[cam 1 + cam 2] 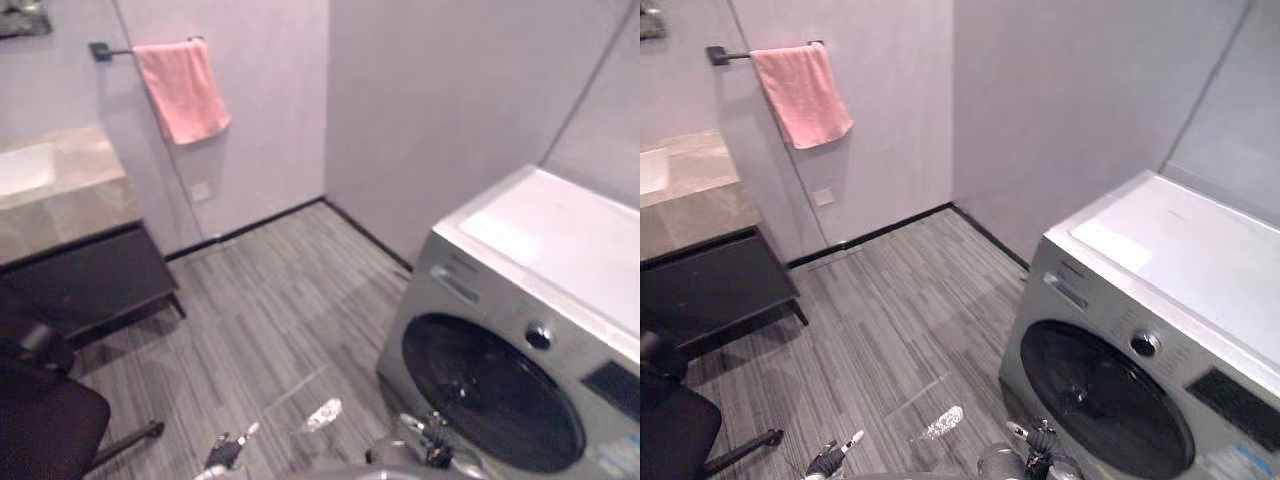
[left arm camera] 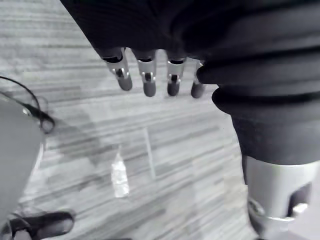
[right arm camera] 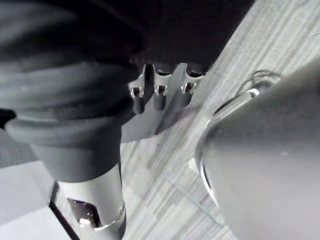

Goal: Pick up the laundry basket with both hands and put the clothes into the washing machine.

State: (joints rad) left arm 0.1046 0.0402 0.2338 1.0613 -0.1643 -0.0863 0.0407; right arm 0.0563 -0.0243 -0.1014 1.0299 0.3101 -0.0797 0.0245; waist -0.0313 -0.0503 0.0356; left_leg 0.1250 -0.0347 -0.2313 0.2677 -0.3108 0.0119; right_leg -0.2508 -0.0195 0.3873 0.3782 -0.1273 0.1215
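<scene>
The washing machine [image 1: 520,330] stands on the robot's right against the wall, a silver front-loader with a white top. Its round dark door [image 1: 490,392] is closed, and the glass is too dark to tell what the drum holds. A silver dial [image 1: 540,336] sits above the door, with a dark panel [image 1: 612,386] just beside it towards the machine's near corner.

The left hand [image 2: 149,82] hangs over the grey striped floor [image 1: 270,300], fingers loosely extended and spread, holding nothing. The right hand [image 3: 159,96] hangs low near the front of the washing machine, its fingers likewise relaxed and empty. In the head views both hands show at the bottom edge, well apart from each other, the right one just in front of the door.

On the robot's left a stone worktop [image 1: 70,200] on a dark cabinet carries a pale basin [image 1: 22,165]; what lies in the basin cannot be made out. A pink towel [image 1: 182,88] hangs from a black rail [image 1: 105,50] on the wall above. A dark chair [image 1: 40,420] stands in the near left corner.
</scene>
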